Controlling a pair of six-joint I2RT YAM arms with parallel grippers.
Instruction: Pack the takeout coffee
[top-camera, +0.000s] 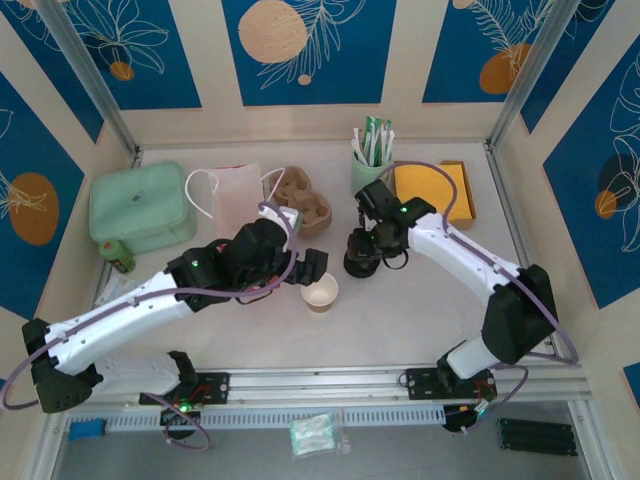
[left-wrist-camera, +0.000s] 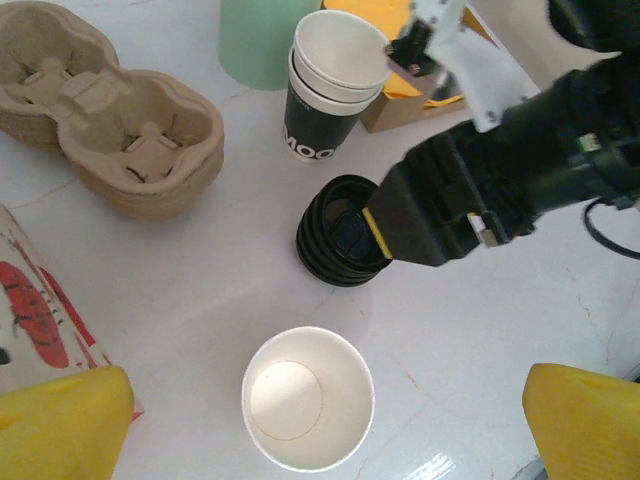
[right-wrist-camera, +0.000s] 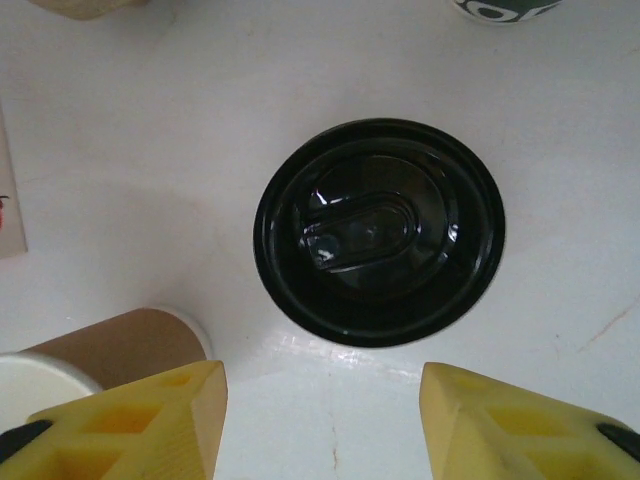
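The takeout coffee's brownish paper cup (top-camera: 320, 293) stands upright on the white table, lidless, with a bare white inside (left-wrist-camera: 308, 398); its brown wall shows in the right wrist view (right-wrist-camera: 120, 345). My left gripper (top-camera: 312, 268) hovers right above it, open, with a yellow fingertip on each side of the cup (left-wrist-camera: 320, 430). A stack of black lids (top-camera: 360, 264) (left-wrist-camera: 335, 245) (right-wrist-camera: 380, 230) sits just right of the cup. My right gripper (top-camera: 366, 250) (right-wrist-camera: 320, 420) hangs over that stack, open, with nothing between its yellow fingers (right-wrist-camera: 150, 420).
A cardboard cup carrier (top-camera: 305, 205) (left-wrist-camera: 100, 130) and a red-and-white bag (top-camera: 235, 195) lie behind the left arm. Stacked black cups (left-wrist-camera: 325, 100), a mint cup of packets (top-camera: 370, 165) and a yellow box (top-camera: 435, 190) stand at the back. A green case (top-camera: 140, 205) sits far left.
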